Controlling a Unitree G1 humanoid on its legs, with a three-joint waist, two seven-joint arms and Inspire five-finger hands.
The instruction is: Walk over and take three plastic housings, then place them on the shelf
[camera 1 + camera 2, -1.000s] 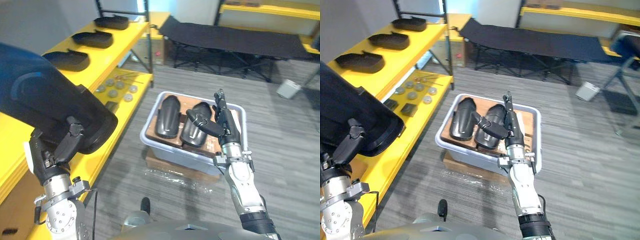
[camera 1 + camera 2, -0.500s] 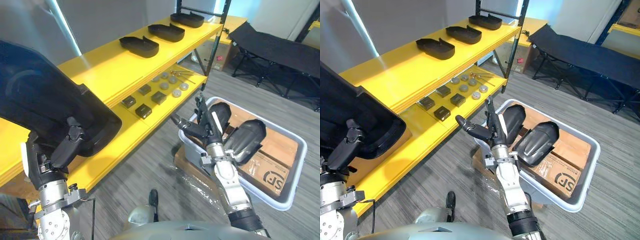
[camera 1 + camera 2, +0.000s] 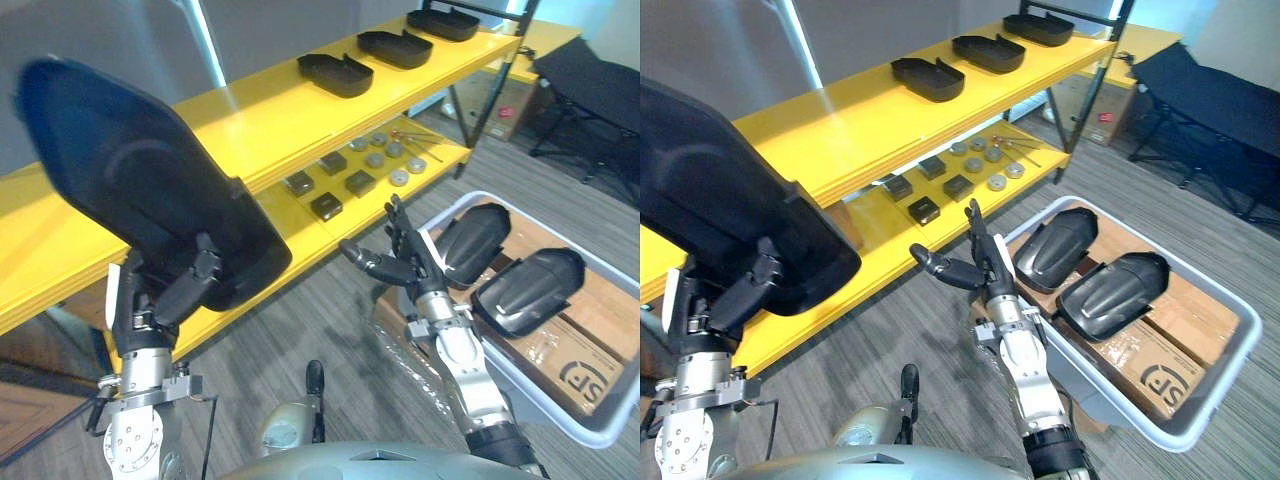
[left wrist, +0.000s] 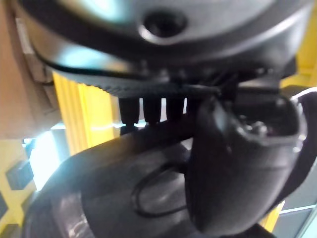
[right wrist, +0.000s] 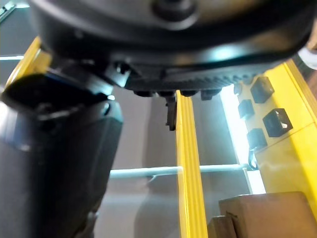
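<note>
My left hand [image 3: 158, 303] is curled round the lower edge of a large black plastic housing [image 3: 150, 195], which is held up, tilted, in front of the yellow shelf [image 3: 250, 120]. In the left wrist view its thumb [image 4: 242, 163] presses on the housing [image 4: 124, 193]. My right hand [image 3: 977, 266] hovers open and holds nothing, between the shelf and the grey bin [image 3: 1185, 432]. Two more black housings [image 3: 1055, 248] [image 3: 1112, 294] lie in the bin on cardboard. Three housings [image 3: 927, 77] [image 3: 988, 52] [image 3: 1045, 27] sit in a row on the shelf's top board.
The lower shelf board carries small black blocks [image 3: 325, 205] and round grey parts [image 3: 398, 160]. The bin rests on a cardboard box on the grey floor [image 3: 300, 330]. A black folding cot [image 3: 1210, 100] stands at the back right. The right wrist view looks at the shelf's yellow edge [image 5: 190, 173].
The view has swung left toward the shelf, so the bin now sits further right. The held housing is lower and further in front of the shelf. The right hand stays open.
</note>
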